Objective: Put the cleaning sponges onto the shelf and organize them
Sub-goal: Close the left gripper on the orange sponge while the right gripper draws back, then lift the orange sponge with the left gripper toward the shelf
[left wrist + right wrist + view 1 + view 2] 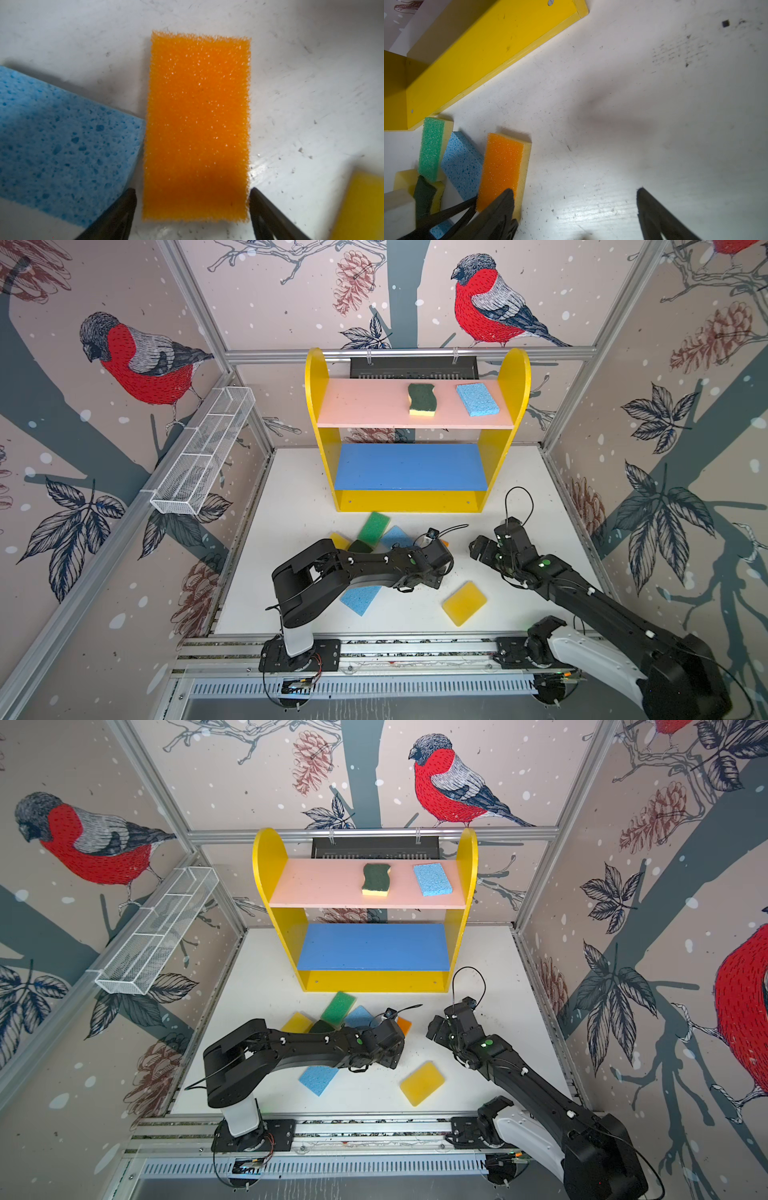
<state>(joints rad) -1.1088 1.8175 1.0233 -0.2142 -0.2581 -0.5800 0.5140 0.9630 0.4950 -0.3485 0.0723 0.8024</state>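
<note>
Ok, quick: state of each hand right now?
Left hand: open, straddling the orange sponge, not closed on it.
Right hand: open, empty, above the bare table.

Both top views look steeply down from the near side; both wrist cameras closely share the orange sponge (197, 124).

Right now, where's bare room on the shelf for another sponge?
Pink board: bare between left panel and scourer; blue sponge fills the right end. Blue board: all bare. Crowded: sponge pile on the table before the shelf.
</note>
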